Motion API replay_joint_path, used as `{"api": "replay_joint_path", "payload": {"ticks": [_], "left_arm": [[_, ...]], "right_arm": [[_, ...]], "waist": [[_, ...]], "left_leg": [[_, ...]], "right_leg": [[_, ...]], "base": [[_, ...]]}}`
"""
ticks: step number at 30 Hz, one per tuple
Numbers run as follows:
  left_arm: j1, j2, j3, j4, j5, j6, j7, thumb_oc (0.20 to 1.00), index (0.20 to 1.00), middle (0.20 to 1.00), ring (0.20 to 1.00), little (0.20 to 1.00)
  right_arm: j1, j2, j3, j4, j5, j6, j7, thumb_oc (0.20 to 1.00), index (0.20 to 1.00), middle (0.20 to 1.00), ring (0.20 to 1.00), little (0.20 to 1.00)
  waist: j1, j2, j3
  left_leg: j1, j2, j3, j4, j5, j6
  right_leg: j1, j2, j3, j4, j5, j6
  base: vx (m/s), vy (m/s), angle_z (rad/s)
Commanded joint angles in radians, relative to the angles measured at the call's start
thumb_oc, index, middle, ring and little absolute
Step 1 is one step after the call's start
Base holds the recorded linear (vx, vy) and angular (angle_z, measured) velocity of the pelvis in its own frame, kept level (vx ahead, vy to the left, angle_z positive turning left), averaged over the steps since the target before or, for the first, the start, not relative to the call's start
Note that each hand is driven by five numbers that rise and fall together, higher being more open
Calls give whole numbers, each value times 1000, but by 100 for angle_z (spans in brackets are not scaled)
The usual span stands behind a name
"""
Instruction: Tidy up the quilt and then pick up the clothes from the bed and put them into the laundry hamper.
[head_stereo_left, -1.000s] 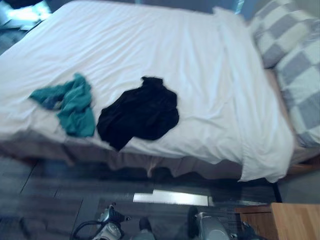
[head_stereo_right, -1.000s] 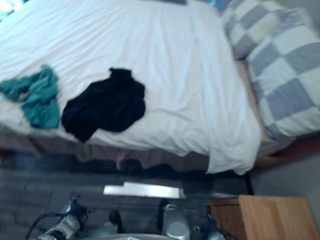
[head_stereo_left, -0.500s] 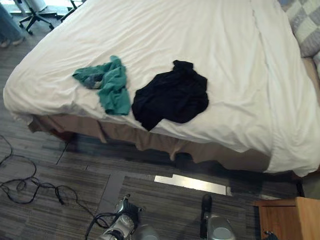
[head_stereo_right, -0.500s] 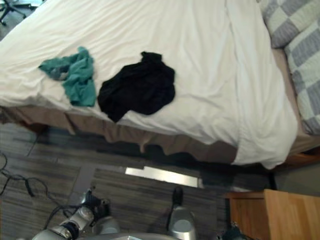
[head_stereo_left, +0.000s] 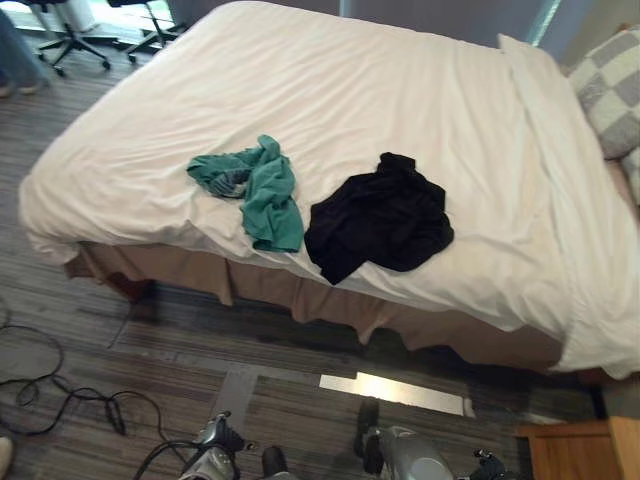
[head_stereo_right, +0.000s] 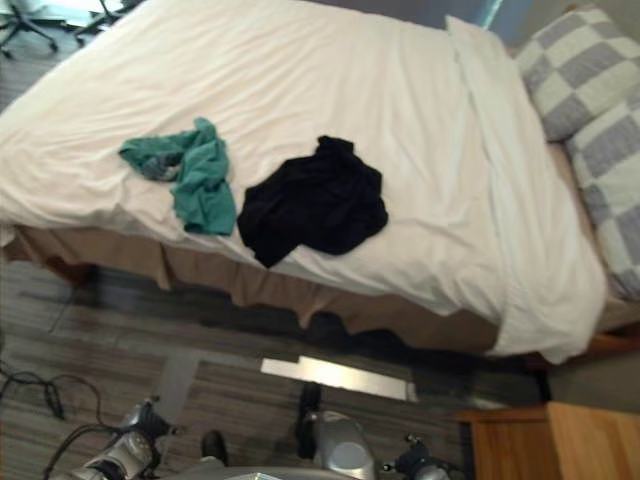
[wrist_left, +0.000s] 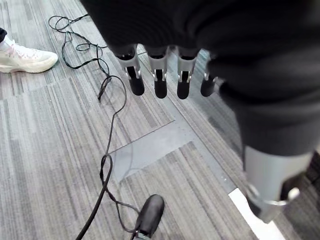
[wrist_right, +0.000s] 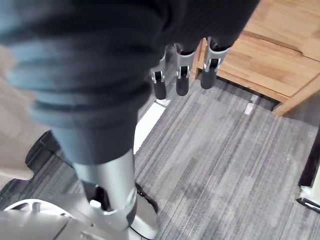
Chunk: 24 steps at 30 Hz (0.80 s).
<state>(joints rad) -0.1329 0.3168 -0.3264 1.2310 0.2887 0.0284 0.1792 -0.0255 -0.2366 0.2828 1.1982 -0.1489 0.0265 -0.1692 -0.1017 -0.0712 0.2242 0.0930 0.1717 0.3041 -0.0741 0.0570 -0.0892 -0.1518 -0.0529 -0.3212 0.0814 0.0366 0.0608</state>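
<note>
The white quilt (head_stereo_left: 350, 90) lies spread flat over the bed. A crumpled green garment (head_stereo_left: 252, 187) rests on it near the front edge. A black garment (head_stereo_left: 382, 217) lies just to its right. Both of my hands hang low over the floor, well short of the bed. My left hand (wrist_left: 157, 80) has straight fingers and holds nothing; it also shows at the bottom of the left eye view (head_stereo_left: 212, 458). My right hand (wrist_right: 181, 80) hangs the same way beside a wooden cabinet, fingers straight and empty.
Grey-and-white checked pillows (head_stereo_right: 585, 75) sit at the head of the bed on the right. A wooden nightstand (head_stereo_right: 550, 440) stands at my lower right. Office chairs (head_stereo_left: 75, 30) stand past the far left corner. A person's white shoe (wrist_left: 25, 57) is on the carpet.
The camera has swung, so the whole bed sits differently in view. The two garments keep their places on the quilt. Both hands stay low.
</note>
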Motion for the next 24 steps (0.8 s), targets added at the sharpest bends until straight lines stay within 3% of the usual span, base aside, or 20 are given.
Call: {"api": "replay_joint_path", "payload": {"ticks": [1,2,3,4,5,7,8,10,11,12,14,18,21,23,24], "left_arm": [[-65,19,-4,-1,6,-17,3,1000,1000,1000,1000,1000],[-62,-3,-1,-40,-33,-31,11,1000,1000,1000,1000,1000],[-73,-12,-9,-60,-43,-34,17,1000,1000,1000,1000,1000],[-73,-13,-9,-60,-43,-34,17,1000,1000,1000,1000,1000],[-86,-8,-26,-71,-27,-31,37,1000,1000,1000,1000,1000],[-90,-10,-17,-78,-48,-33,48,1000,1000,1000,1000,1000],[-92,-23,12,-82,-94,-35,63,1000,1000,1000,1000,1000],[-94,-32,13,-64,-88,-38,64,1000,1000,1000,1000,1000],[-95,-36,8,-53,-85,-37,65,1000,1000,1000,1000,1000],[-95,-36,8,-53,-85,-37,65,1000,1000,1000,1000,1000],[-95,-46,-9,-25,-73,-40,56,1000,1000,1000,1000,1000],[-94,-57,-34,-17,-56,-42,43,1000,1000,1000,1000,1000],[-92,-38,-45,-29,-37,-40,33,1000,1000,1000,1000,1000],[-95,-19,-35,-29,-40,-29,37,1000,1000,1000,1000,1000],[-90,-6,-22,-25,-43,-25,40,1000,1000,1000,1000,1000]], "right_arm": [[-70,-44,31,5,-13,-1,-10,1000,1000,1000,1000,1000],[-93,-66,42,18,-34,8,-16,1000,1000,1000,1000,1000],[-111,-78,44,19,-37,11,-22,1000,1000,1000,1000,1000],[-111,-78,44,19,-37,11,-22,1000,1000,1000,1000,1000],[-136,-89,49,14,-42,13,-29,1000,1000,1000,1000,1000],[-141,-90,47,10,-35,12,-32,1000,1000,1000,1000,1000],[-156,-92,30,-14,-9,11,-35,1000,1000,1000,1000,1000],[-161,-93,24,-17,-10,10,-35,1000,1000,1000,1000,1000],[-159,-95,18,-13,-9,9,-37,1000,1000,1000,1000,1000],[-159,-95,18,-13,-9,9,-37,1000,1000,1000,1000,1000],[-143,-94,7,0,-18,10,-36,1000,1000,1000,1000,1000],[-109,-82,-21,10,-11,7,-35,1000,1000,1000,1000,1000],[-85,-43,-38,-13,-8,7,-28,1000,1000,1000,1000,1000],[-102,-15,-8,-33,-14,9,-20,1000,1000,1000,1000,1000],[-108,-7,9,-60,-11,4,-12,1000,1000,1000,1000,1000]], "waist": [[-17,-6,63],[11,7,98],[20,14,122],[20,15,122],[26,12,145],[24,15,144],[9,38,114],[3,65,94],[4,70,89],[5,71,86],[4,77,74],[-4,75,51],[-5,31,31],[11,5,43],[24,3,48]], "left_leg": [[-85,-41,27,289,-210,-21],[-188,10,12,559,-131,-79],[-255,38,-8,685,-94,-107],[-256,39,-9,686,-94,-107],[-316,78,-10,749,-66,-113],[-312,93,7,711,-71,-104],[-237,107,44,409,-96,-71],[-184,110,18,168,-27,-82],[-179,126,-12,114,4,-90],[-180,126,-11,110,8,-90],[-172,169,-88,56,39,-107],[-182,200,-147,76,35,-118],[-170,132,-139,112,-42,-93],[-154,103,-104,129,-69,-64],[-127,94,-76,117,-75,-54]], "right_leg": [[61,-49,25,-20,-93,54],[116,-52,21,-54,-107,24],[141,-49,21,-70,-114,8],[141,-48,20,-70,-114,8],[154,-60,37,-76,-121,10],[154,-68,42,-78,-120,19],[142,-99,69,-90,-112,62],[129,-124,101,-85,-106,92],[130,-138,115,-77,-108,100],[126,-137,116,-78,-106,99],[144,-162,138,-62,-117,115],[162,-202,154,-45,-122,142],[155,-272,176,-1,-54,187],[111,-301,177,47,39,184],[89,-316,140,70,58,170]], "base": [[153,-18,-21],[96,-30,-18],[96,-30,-18],[76,67,-30],[113,133,-34],[174,278,-55],[253,550,-69],[275,636,-74],[147,348,-66],[161,332,-50],[174,313,-46],[201,455,-24],[191,549,22],[52,308,-1],[61,333,-38]]}}
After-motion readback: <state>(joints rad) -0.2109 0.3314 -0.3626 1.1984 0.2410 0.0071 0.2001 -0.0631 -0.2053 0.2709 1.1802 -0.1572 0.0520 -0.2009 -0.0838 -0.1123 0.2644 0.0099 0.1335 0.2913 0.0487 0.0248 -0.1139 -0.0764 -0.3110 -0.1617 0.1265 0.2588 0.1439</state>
